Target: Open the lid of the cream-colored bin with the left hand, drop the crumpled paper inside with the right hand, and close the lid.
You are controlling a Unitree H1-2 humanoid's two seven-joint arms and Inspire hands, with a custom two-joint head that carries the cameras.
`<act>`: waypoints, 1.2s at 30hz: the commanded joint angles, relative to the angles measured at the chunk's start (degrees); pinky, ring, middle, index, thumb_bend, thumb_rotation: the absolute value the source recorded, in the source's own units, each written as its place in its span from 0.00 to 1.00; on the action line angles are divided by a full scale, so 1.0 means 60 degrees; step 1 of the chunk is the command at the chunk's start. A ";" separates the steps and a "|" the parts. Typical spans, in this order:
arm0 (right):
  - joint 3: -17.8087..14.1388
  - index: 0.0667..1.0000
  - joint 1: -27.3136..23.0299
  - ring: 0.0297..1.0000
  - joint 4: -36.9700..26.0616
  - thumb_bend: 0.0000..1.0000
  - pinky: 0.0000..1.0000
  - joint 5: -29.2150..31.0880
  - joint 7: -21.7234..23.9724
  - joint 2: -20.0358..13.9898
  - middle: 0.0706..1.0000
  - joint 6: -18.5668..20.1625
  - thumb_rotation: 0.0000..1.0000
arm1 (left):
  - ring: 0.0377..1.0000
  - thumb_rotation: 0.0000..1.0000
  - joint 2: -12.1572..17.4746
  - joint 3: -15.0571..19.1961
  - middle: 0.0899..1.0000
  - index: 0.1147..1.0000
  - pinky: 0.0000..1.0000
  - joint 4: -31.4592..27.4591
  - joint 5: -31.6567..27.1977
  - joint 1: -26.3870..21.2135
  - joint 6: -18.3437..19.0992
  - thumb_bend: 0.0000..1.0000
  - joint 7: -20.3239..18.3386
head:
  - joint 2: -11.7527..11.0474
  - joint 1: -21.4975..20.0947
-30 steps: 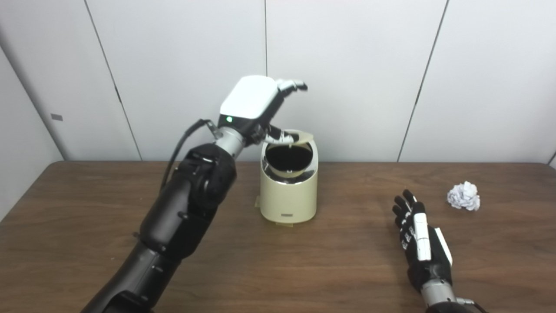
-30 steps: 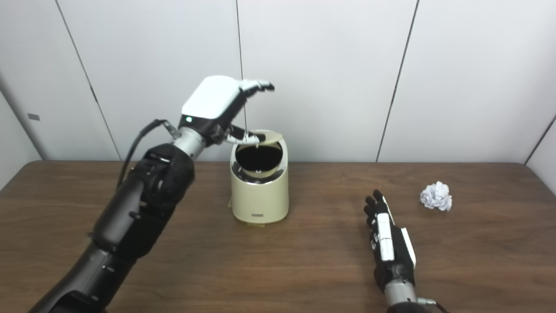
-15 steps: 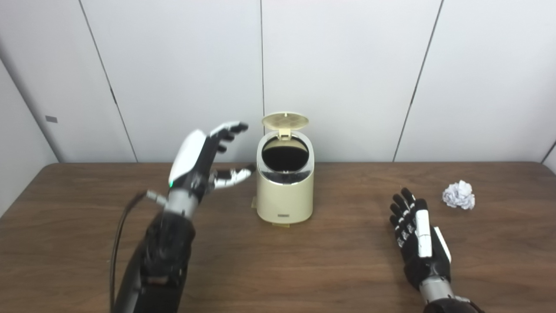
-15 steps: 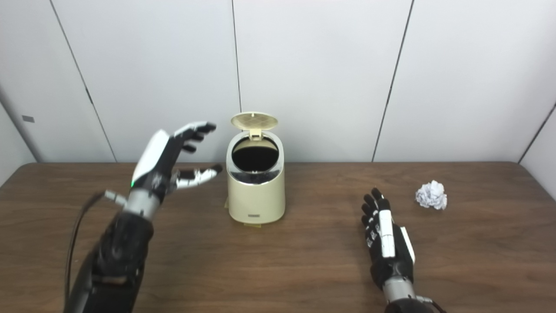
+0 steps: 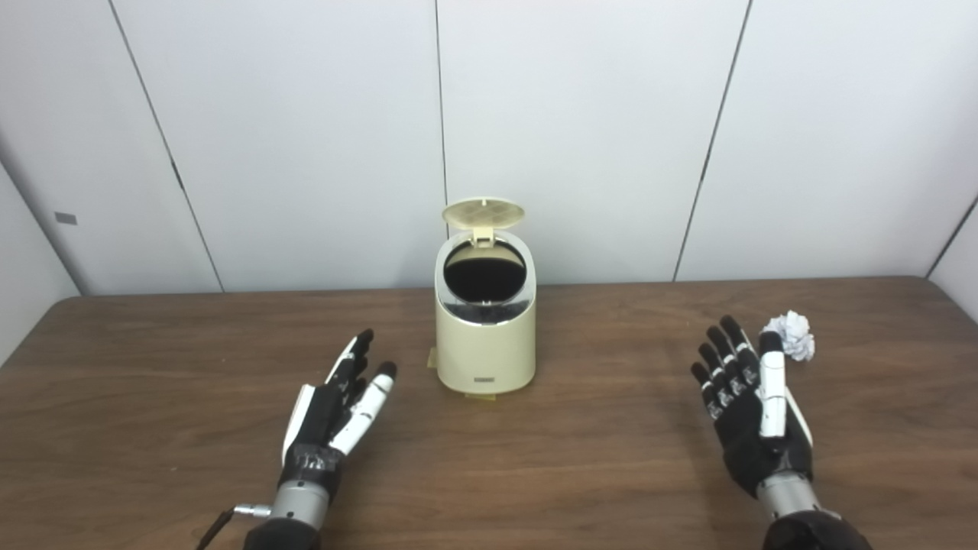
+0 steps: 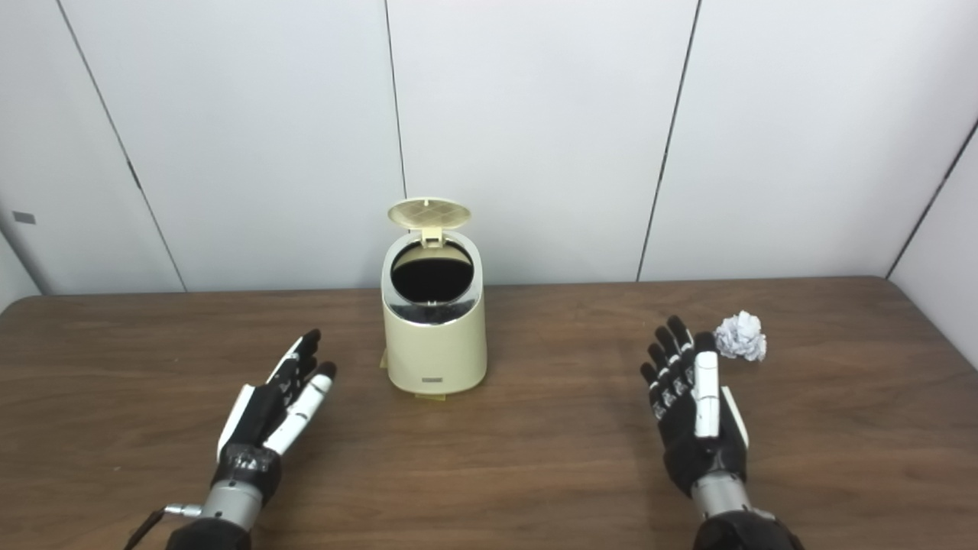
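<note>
A wall point(image 5: 581, 130) of pale grey panels, split by thin dark seams, fills the upper half of both views. Below it a dark brown wood-grain table point(image 5: 596, 473) runs the full width, its far edge meeting the wall.

One bin point(image 5: 485, 344) stands upright on the table near the far edge, a little left of centre. It is cream-coloured and rounded, with a shiny silver rim around a dark round opening and a small label low on its front. Its one lid point(image 5: 484, 213), a cream disc, is tipped up behind the opening on a hinge, so the bin is open.

Two hands are in view. The right hand point(image 5: 749, 416) is low over the table at the right, holding nothing, fingers straight and spread, pointing away from the robot. The left hand point(image 5: 336, 409) is low at the left, in front and left of the bin, also empty with fingers extended and slightly parted.

One ball of crumpled white paper point(image 5: 791, 334) lies on the table at the far right, just beyond the right hand's fingertips; whether they touch cannot be told.
</note>
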 commanded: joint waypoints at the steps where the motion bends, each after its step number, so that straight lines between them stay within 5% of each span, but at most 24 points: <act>1: -0.0122 0.96 -0.0486 1.00 -0.0197 0.72 1.00 0.0046 0.0233 -0.0325 1.00 -0.0254 0.79 | 1.00 0.89 -0.0004 0.0006 1.00 1.00 1.00 -0.0163 -0.0190 -0.0176 -0.0402 0.55 0.0133 | 0.0024 -0.0046; 6: 0.0045 0.99 -0.0840 1.00 -0.0617 0.71 1.00 -0.0617 0.0064 -0.0861 1.00 -0.0014 0.64 | 1.00 0.89 0.0130 0.0027 1.00 1.00 1.00 -0.0042 -0.0353 -0.0118 -0.0497 0.58 0.0164 | 0.0068 -0.0216; 8: 0.0299 1.00 -0.0985 1.00 -0.1134 0.71 1.00 -0.1626 -0.0257 -0.1228 1.00 0.0395 0.61 | 1.00 0.88 0.0174 0.0056 1.00 1.00 1.00 -0.0032 -0.0410 -0.0117 -0.0441 0.57 0.0192 | 0.0070 -0.0461; 12: 0.0668 0.91 -0.1394 0.94 -0.1780 0.69 0.93 -0.3926 -0.1040 -0.1933 0.94 0.1151 0.36 | 1.00 0.88 0.0411 0.0020 1.00 1.00 1.00 0.0065 -0.0213 -0.0138 -0.0579 0.54 0.0247 | 0.0073 -0.1058; 16: 0.1040 0.89 -0.1690 0.89 -0.2259 0.72 0.82 -0.6081 -0.1327 -0.2543 0.90 0.2183 0.31 | 1.00 0.88 0.0641 -0.0009 1.00 1.00 1.00 0.0016 -0.0053 -0.0173 -0.0513 0.54 0.0278 | 0.0055 -0.2115; 19: 0.1216 0.90 -0.1822 0.88 -0.2019 0.78 0.79 -0.7444 -0.1299 -0.2999 0.89 0.2315 0.31 | 1.00 0.88 0.0851 -0.0004 1.00 1.00 1.00 0.0016 -0.0045 -0.0224 -0.0434 0.58 0.0229 | 0.0029 -0.2758; 27: 0.1183 0.90 -0.2083 0.87 -0.1648 0.86 0.74 -0.9700 -0.0557 -0.3431 0.90 0.2324 0.23 | 1.00 0.88 0.1201 -0.0042 1.00 1.00 1.00 0.0028 0.0011 -0.0330 -0.0548 0.55 0.0209 | 0.0042 -0.3644; 36: 0.1297 0.93 -0.2361 0.93 -0.1010 0.91 0.87 -1.1453 0.1503 -0.4411 0.93 0.2326 0.20 | 1.00 0.87 0.1389 -0.0028 1.00 1.00 1.00 -0.0339 -0.0065 -0.0411 -0.0356 0.47 0.0063 | 0.0145 -0.3799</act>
